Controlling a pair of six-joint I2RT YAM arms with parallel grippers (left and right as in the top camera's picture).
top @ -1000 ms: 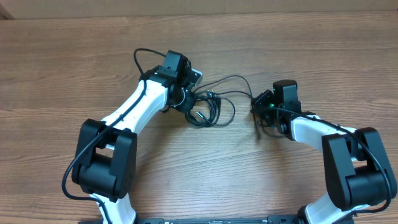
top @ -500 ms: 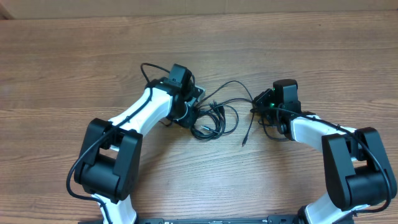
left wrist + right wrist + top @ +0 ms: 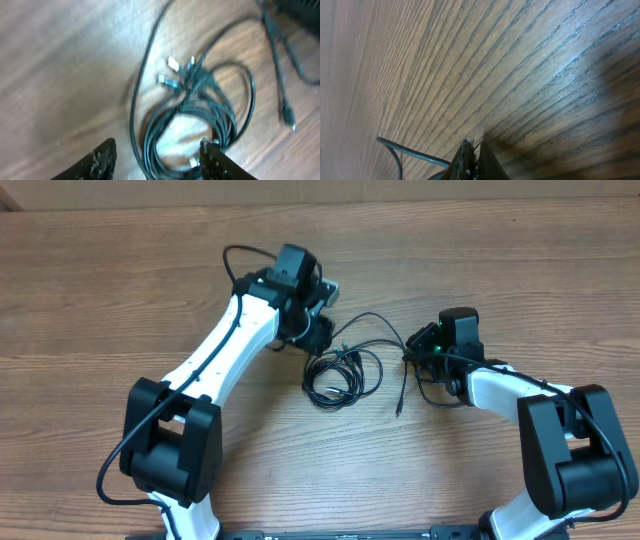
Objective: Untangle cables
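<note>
Barely begun – cables [image 3: 340, 370] mostly one tangled coil on the table [image 3: 100, 280] between the arms, one strand pinched in the closed right gripper [image 3: 472, 155], left gripper [image 3: 159, 155] half open above, empty – nearly all loosening left.

White arm links [image 3: 218, 348], black joint housings [image 3: 172, 442], black cable [image 3: 236, 252] along arm, green light [image 3: 437, 348]

Overhead the surface [image 3: 120, 270] is evenly lit, shadows soft. The left wrist view is motion-blurred, the cables [image 3: 215, 102] smeared, glare on the wood. The right wrist view is sharp, glossy mid-frame, darkly shadowed at right
</note>
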